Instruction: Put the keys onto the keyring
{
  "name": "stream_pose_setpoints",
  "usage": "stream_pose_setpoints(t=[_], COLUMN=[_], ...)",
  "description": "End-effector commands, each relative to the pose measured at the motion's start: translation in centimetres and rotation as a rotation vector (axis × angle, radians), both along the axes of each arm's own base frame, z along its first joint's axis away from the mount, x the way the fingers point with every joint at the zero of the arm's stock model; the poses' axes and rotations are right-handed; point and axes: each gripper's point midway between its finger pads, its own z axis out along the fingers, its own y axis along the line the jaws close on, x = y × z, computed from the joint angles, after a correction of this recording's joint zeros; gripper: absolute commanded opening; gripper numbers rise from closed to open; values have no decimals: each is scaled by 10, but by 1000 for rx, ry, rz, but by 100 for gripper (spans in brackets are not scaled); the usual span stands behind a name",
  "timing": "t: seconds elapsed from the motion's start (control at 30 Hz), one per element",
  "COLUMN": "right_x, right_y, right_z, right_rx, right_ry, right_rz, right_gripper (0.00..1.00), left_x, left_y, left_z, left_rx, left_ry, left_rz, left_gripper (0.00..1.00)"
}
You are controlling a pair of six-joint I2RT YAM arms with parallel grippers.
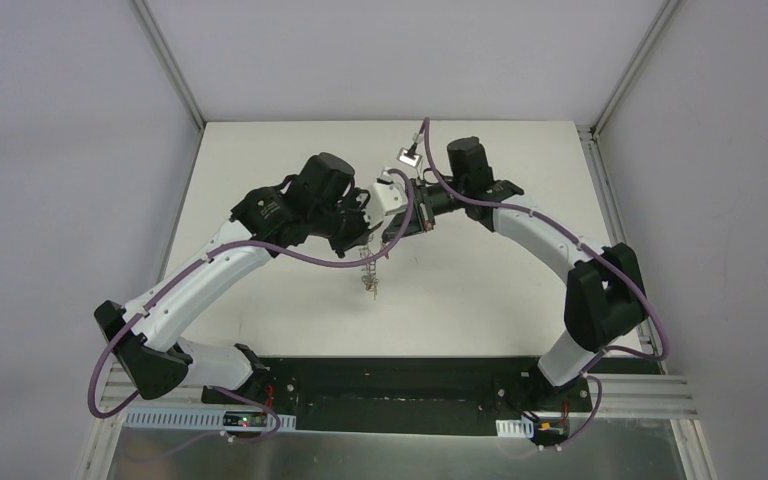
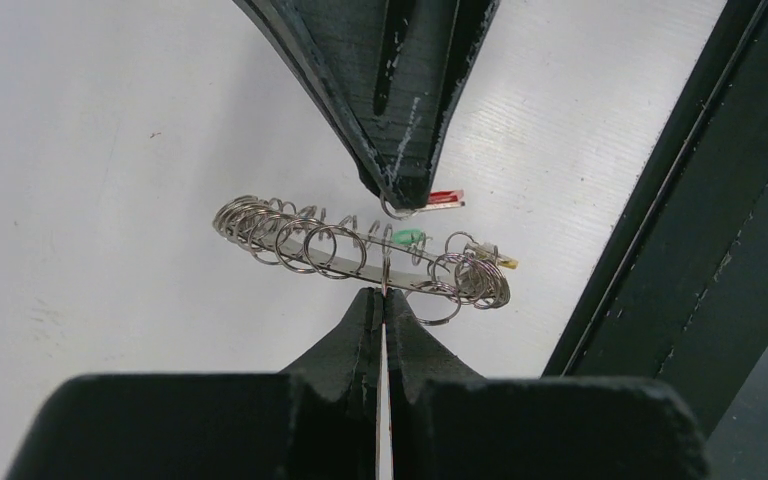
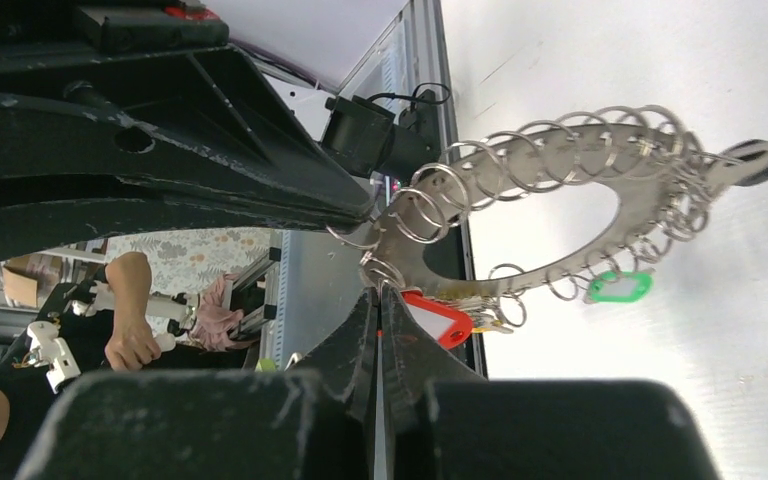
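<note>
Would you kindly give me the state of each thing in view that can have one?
Keyring, held up between the two grippers.
Left gripper, shut on a small wire loop at the keyring's rim.
Right gripper, shut on the red key by its loop.
Red key, at the right gripper's tip.
Green key, hooked on a loop at the keyring's rim.

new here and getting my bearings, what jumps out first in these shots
Both arms meet over the middle of the table, with the left end effector shut on the keyring, held up between them, and the right end effector shut on the red key by its loop. Its rim bristles with small wire loops, and a green key and a yellow key dangle from it.
</note>
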Motion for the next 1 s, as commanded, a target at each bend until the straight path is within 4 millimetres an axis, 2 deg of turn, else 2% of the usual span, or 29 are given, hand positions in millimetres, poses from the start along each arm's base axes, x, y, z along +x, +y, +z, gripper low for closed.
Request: stream_pose_setpoints(t=[0.0, 0.47, 0.97], right_x=[-13, -13, -14], right_y=[4, 15, 20], right_z=[31, 40, 35], right_rx=[68, 98, 91], right_ry=[-70, -45, -21], right_rz=[57, 68, 79], right_gripper=[0, 0, 0], left_x=[8, 4, 3], left_y=[-8, -10, -10], left_z=[23, 18, 18], left_rx=[-57, -56, -53], left_ry=[-50, -36, -37], left_rz=[28, 16, 10], left_gripper=[0, 0, 0])
